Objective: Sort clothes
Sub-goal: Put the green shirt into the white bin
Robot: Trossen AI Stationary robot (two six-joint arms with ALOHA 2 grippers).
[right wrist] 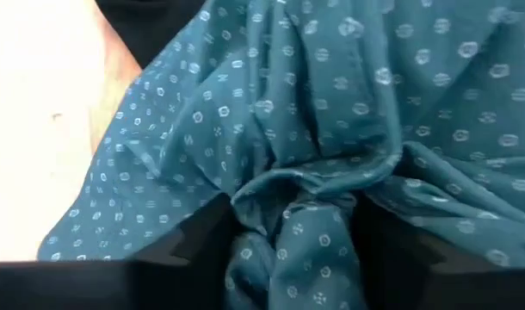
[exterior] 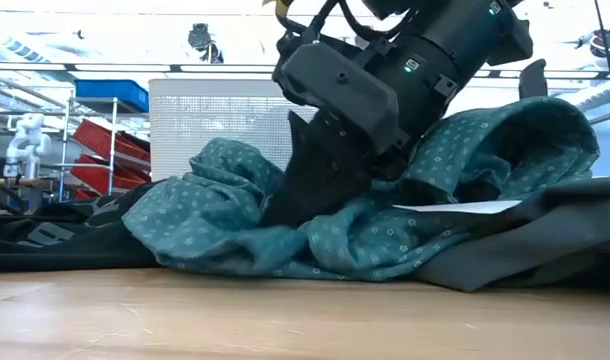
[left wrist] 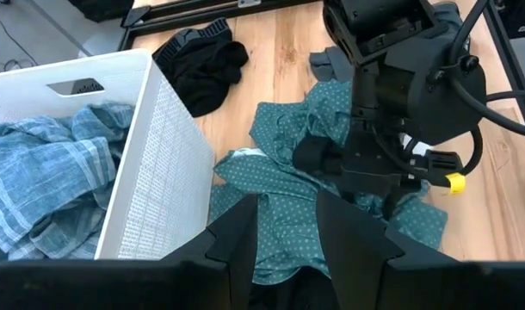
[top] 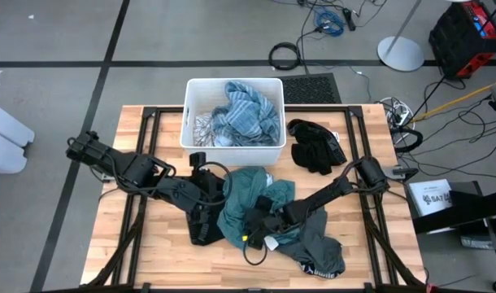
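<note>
Right end effector point(right wrist: 288, 250) is closing on the teal garment point(top: 248, 191) (mid-table); left end effector point(left wrist: 284, 232) open above it.

You see a teal green garment point(top: 246, 191) printed all over with small pale ring-like dots. Beside it lies a plain dark grey garment point(top: 317, 244) with white lettering at its hem. A black garment point(top: 315, 145) sits on the light wooden surface point(top: 110, 244). The white bin point(top: 232, 140) holds light blue striped fabric point(top: 250, 112) and a white-grey patterned piece point(top: 204, 128).
</note>
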